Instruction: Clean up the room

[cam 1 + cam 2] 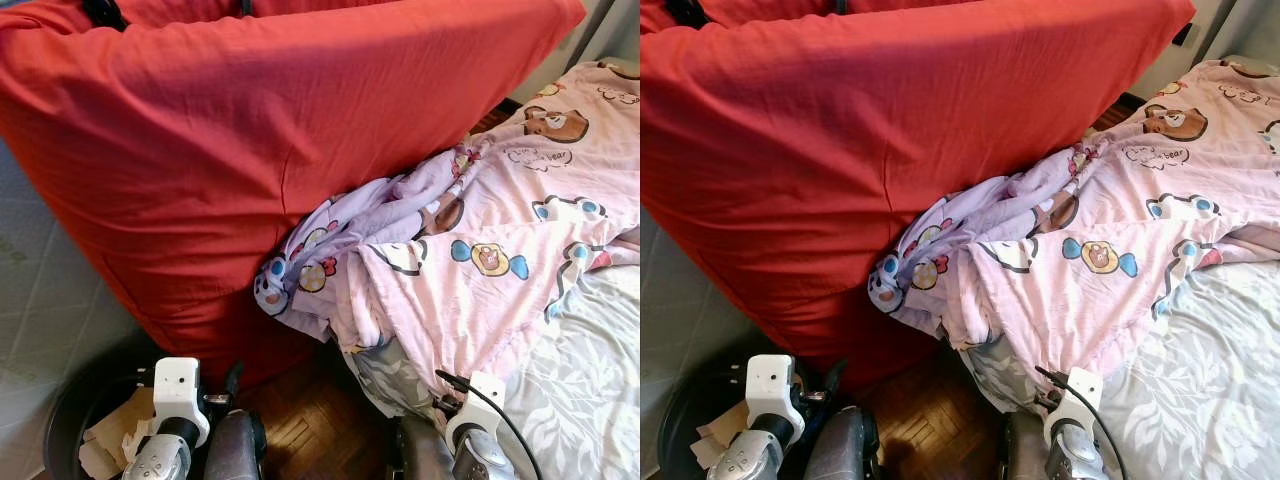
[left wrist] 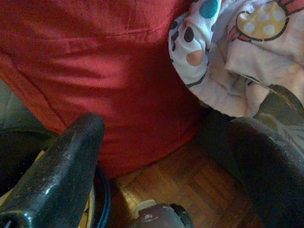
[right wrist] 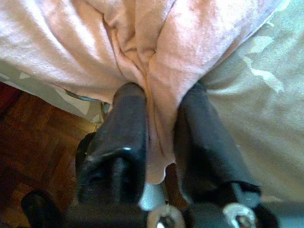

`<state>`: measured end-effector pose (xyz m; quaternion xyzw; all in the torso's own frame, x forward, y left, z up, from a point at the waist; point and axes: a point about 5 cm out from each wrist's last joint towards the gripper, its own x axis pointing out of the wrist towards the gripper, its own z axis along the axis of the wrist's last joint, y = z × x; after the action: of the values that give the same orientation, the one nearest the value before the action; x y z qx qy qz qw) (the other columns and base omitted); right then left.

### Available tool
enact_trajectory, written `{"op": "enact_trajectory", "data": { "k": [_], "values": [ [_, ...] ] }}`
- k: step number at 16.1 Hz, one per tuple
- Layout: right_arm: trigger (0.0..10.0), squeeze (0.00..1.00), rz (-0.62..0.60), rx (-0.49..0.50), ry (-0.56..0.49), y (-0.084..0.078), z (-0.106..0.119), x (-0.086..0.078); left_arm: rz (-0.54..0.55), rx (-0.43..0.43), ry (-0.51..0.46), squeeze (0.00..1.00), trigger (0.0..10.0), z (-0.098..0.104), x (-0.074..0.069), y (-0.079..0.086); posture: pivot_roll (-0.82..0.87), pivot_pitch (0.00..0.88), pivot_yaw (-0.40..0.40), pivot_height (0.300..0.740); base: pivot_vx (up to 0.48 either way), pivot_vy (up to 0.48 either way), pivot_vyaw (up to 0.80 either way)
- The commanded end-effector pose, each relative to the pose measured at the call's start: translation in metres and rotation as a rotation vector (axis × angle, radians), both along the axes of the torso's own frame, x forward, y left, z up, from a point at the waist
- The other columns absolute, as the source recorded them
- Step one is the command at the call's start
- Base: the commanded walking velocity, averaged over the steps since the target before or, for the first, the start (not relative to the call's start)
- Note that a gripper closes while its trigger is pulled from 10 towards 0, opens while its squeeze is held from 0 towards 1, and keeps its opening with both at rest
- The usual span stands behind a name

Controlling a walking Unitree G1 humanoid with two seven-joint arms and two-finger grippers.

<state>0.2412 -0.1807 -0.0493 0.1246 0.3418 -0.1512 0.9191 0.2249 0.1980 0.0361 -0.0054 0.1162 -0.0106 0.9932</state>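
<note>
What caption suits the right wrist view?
Right gripper pinching a fold of the pink blanket at the bed's edge.

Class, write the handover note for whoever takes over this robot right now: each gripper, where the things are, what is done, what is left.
Right gripper: shut on a fold of the pink blanket at the bed's edge.
Left gripper: open, holding nothing, low above the parquet floor beside the red cover.
Blanket: crumpled, hanging off the grey leaf-print sheet against the red cover.
Black bin: at the robot's left, holding paper scraps.
Done: blanket gripped.
Left: spread the blanket over the bed.
</note>
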Motion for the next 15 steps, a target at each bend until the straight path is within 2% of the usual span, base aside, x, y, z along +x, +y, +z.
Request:
{"op": "enact_trajectory", "data": {
  "k": [1,5,10,11,15],
  "values": [
    [0.0,0.0,0.036,-0.003,-0.015,0.006,0.003,0.005,0.002,0.012,0.009,0.0,10.0,-0.003,-0.001,0.002,0.08,0.148,-0.015,0.606,0.0,0.0,0.0],
    [0.0,0.0,0.001,-0.046,-0.012,-0.005,0.004,0.004,0.004,0.025,-0.019,0.0,10.0,0.0,0.015,0.004,0.07,0.084,-0.02,0.606,0.0,0.0,0.0],
    [0.0,0.0,-0.213,-0.115,0.084,-0.032,-0.007,-0.02,-0.004,0.036,-0.033,0.0,10.0,0.0,0.028,0.002,0.05,0.026,-0.022,0.606,0.0,0.0,0.0],
    [0.0,0.0,-0.272,-0.121,0.065,-0.038,-0.006,-0.023,-0.013,0.041,-0.04,0.0,10.0,-0.001,0.031,0.0,0.05,0.016,-0.022,0.606,0.0,0.0,0.0],
    [0.0,0.0,-0.256,-0.082,0.024,-0.036,-0.002,-0.017,-0.033,0.056,-0.046,0.0,10.0,-0.002,0.04,-0.003,0.03,0.0,-0.023,0.606,0.0,0.0,0.0]
  ]
}}
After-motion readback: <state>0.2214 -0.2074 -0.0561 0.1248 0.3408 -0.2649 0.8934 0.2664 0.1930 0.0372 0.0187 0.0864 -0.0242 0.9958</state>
